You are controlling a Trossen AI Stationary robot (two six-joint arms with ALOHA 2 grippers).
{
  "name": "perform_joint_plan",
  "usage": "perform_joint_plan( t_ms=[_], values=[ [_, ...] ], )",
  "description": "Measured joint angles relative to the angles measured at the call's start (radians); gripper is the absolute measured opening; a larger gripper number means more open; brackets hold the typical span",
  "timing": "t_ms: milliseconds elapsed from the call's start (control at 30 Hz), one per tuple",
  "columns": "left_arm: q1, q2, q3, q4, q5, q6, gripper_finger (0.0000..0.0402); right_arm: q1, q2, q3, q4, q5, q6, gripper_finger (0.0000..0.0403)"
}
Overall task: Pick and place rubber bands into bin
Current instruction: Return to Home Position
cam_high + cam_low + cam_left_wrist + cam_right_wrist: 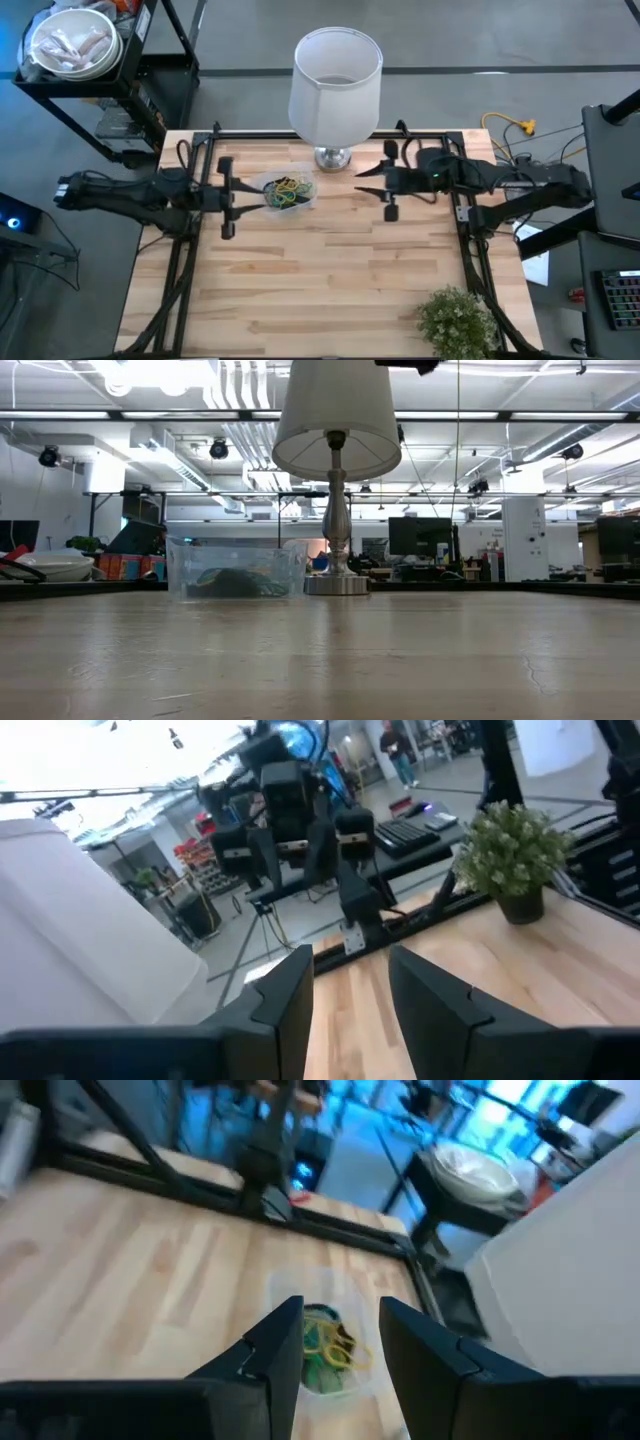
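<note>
Rubber bands [287, 190], yellow, green and dark, lie heaped inside the bin [310, 199], which stands on the table [330, 280] between the two end effectors. None shows on the bare wood around it.

Farthest left, off the table, a white bowl [75, 45] sits on a dark cart, well behind the left end effector. The left end effector [243, 192] hangs just left of the bin, fingertips pointing at it, close but not touching. It is released: its wrist view shows the two dark fingers [285, 1010] apart with nothing between them.

The bin is just ahead of that end effector. In the low view it reads as a clear tub with a dark tangle on its floor. Just beside it, toward the right end effector, stands the lamp base [333, 157] under the white lampshade [336, 85].

The right end effector [364, 181] hovers just right of the lamp base, pointing at the bin and apart from it. It too is released and empty; its wrist view looks down between parted fingers onto the bands in the bin.

A small green plant [457, 318] stands at the table's near edge, well in front of the right end effector.
</note>
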Motion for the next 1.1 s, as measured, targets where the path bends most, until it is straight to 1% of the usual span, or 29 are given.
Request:
perform_joint_plan(
  t_ms=[133, 200, 267, 400, 500, 567, 667, 800, 900, 933, 1033, 1100],
  values=[
    [0.029, -0.047, -0.007, -0.038, 0.033, -0.008, 0.0118, -0.062, -0.112, -0.143, 0.120, -0.148, 0.003, 0.0128],
    [0.044, -0.068, -0.011, -0.041, 0.039, -0.019, 0.0118, -0.086, -0.168, -0.209, 0.178, -0.189, 0.007, 0.0128],
    [0.058, -0.097, -0.014, -0.099, 0.056, -0.023, 0.0118, -0.098, -0.217, -0.267, 0.243, -0.206, 0.018, 0.0128],
    [0.080, -0.143, -0.042, -0.171, 0.074, -0.023, 0.0118, -0.108, -0.309, -0.367, 0.311, -0.216, 0.023, 0.0128],
    [0.081, -0.188, -0.098, -0.150, 0.086, -0.025, 0.0118, -0.108, -0.368, -0.432, 0.338, -0.217, 0.023, 0.0128],
    [0.081, -0.250, -0.149, -0.156, 0.094, -0.025, 0.0118, -0.108, -0.405, -0.474, 0.357, -0.219, 0.029, 0.0128],
    [0.081, -0.338, -0.248, -0.088, 0.094, -0.025, 0.0118, -0.108, -0.450, -0.539, 0.400, -0.221, 0.045, 0.0128],
    [0.081, -0.489, -0.372, -0.017, 0.084, -0.025, 0.0118, -0.108, -0.496, -0.604, 0.443, -0.221, 0.063, 0.0128],
    [0.081, -0.612, -0.446, -0.033, 0.084, -0.026, 0.0118, -0.108, -0.522, -0.642, 0.470, -0.221, 0.073, 0.0128],
    [0.081, -0.632, -0.460, -0.013, 0.084, -0.026, 0.0118, -0.108, -0.527, -0.653, 0.480, -0.221, 0.075, 0.0128],
    [0.081, -0.600, -0.469, -0.025, 0.084, -0.026, 0.0118, -0.108, -0.539, -0.693, 0.537, -0.224, 0.076, 0.0128],
    [0.081, -0.569, -0.458, 0.021, 0.084, -0.026, 0.0118, -0.108, -0.542, -0.721, 0.590, -0.224, 0.080, 0.0128]
  ],
)
